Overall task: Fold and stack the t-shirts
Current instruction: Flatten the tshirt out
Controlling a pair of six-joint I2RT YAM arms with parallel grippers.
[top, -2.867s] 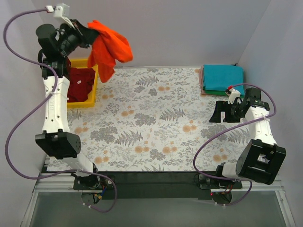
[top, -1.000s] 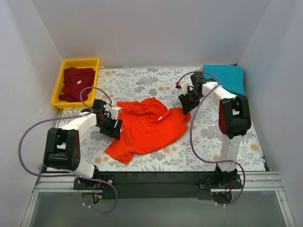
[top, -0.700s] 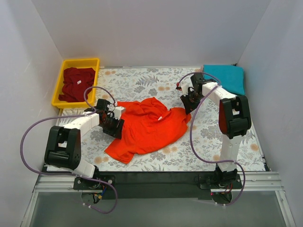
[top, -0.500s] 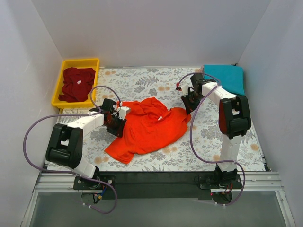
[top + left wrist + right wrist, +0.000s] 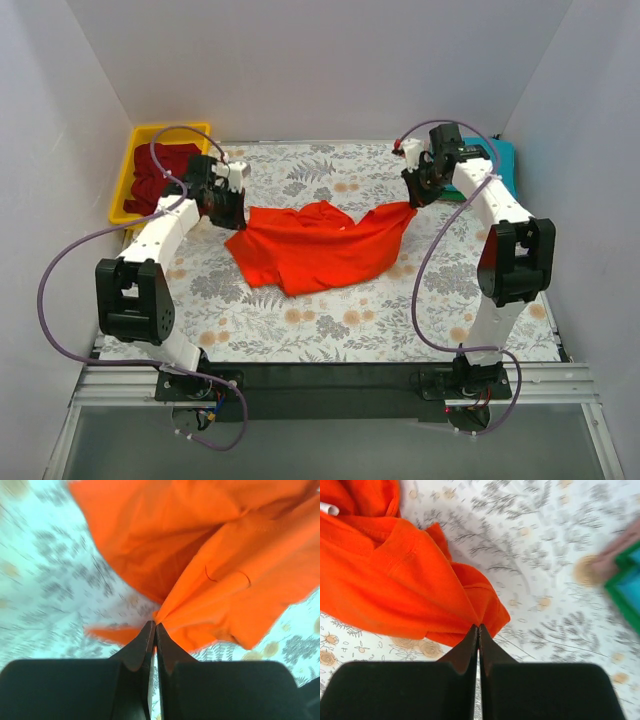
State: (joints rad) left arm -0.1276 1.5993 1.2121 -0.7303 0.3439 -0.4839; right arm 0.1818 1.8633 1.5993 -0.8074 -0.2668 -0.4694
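The left gripper (image 5: 229, 214), near the yellow bin (image 5: 122, 185), and the right gripper (image 5: 414, 197), near the teal shirt (image 5: 505, 155), each pinch tight one end of the orange shirt (image 5: 320, 248). The shirt is wrinkly and stretched across the middle of the flowery cloth (image 5: 330, 325). Open cloth lies in front.

Robot lab test cell: bare white walls (image 5: 320, 70) around a floral-clothed table (image 5: 330, 330), metal frame rail (image 5: 340, 397) in front.

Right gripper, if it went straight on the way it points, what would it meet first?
The bright orange-red cloth t-shirt the right gripper pinches; beyond it, probably the floral-patterned table cloth, though depth is unclear.
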